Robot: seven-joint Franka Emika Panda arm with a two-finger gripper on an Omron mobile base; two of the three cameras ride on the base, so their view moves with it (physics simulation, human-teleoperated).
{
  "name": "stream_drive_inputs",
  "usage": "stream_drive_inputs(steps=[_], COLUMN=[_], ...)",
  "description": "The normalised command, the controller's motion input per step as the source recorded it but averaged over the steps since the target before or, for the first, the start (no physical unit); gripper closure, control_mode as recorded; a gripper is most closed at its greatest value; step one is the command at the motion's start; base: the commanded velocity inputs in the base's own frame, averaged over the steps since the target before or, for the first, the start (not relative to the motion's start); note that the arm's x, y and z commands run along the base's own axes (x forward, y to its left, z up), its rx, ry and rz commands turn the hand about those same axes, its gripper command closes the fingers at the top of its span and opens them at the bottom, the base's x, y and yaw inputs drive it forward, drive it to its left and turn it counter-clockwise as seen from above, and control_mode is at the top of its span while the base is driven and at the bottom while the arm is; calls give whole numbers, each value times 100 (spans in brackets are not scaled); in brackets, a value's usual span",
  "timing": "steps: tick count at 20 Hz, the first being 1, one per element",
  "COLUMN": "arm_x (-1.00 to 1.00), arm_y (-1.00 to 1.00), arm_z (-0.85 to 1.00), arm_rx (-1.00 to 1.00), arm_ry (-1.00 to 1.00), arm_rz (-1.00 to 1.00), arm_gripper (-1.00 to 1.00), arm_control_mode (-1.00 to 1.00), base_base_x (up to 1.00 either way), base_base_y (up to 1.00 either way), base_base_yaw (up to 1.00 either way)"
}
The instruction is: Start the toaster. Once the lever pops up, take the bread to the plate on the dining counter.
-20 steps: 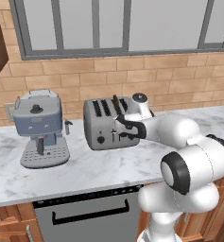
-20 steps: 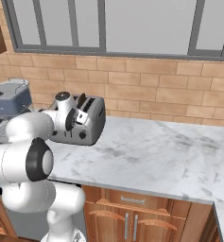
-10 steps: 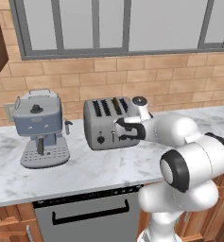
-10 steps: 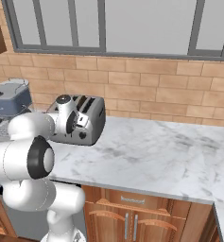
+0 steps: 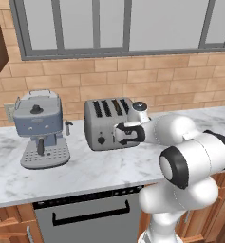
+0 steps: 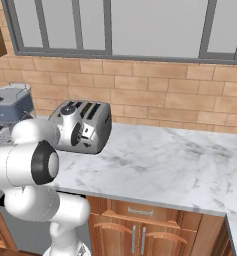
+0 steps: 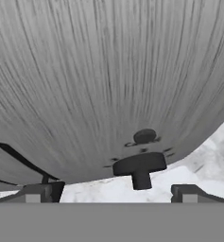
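The grey four-slot toaster (image 5: 102, 126) stands on the marble worktop by the brick wall, also seen as the toaster (image 6: 92, 122). A thin brown edge in one top slot looks like the bread (image 5: 117, 105). My gripper (image 5: 118, 135) is open, pressed close to the right part of the toaster's front, low down. In the hand view the toaster's grey front (image 7: 108, 80) is very near, and a black knob (image 7: 140, 168) juts out just above and between my spread fingertips (image 7: 41, 194). The gripper (image 7: 116, 194) holds nothing. The plate and the dining counter are out of view.
A blue-grey espresso machine (image 5: 38, 128) stands left of the toaster. The marble worktop (image 6: 170, 160) stretches to the right with bare room. A dishwasher front (image 5: 92, 218) and wooden cabinets (image 6: 140, 232) lie below it. Windows run above the brick wall.
My hand has sunk a little along the toaster's front. The toaster and the espresso machine have not moved.
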Motion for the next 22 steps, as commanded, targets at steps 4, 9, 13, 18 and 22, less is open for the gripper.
stream_drive_inputs(steps=[4,9,13,18,22], arm_x=[0,0,0,0,0], arm_y=[0,0,0,0,0], arm_z=[-17,-16,-20,-19,-23], arm_rx=[0,0,0,0,0], arm_ry=[0,0,0,0,0], arm_rz=[0,0,0,0,0], arm_gripper=[-100,-100,-100,-100,-100], arm_control_mode=[-100,-100,-100,-100,-100], base_base_x=[0,0,0,0,0], base_base_y=[0,0,0,0,0], base_base_yaw=[0,0,0,0,0])
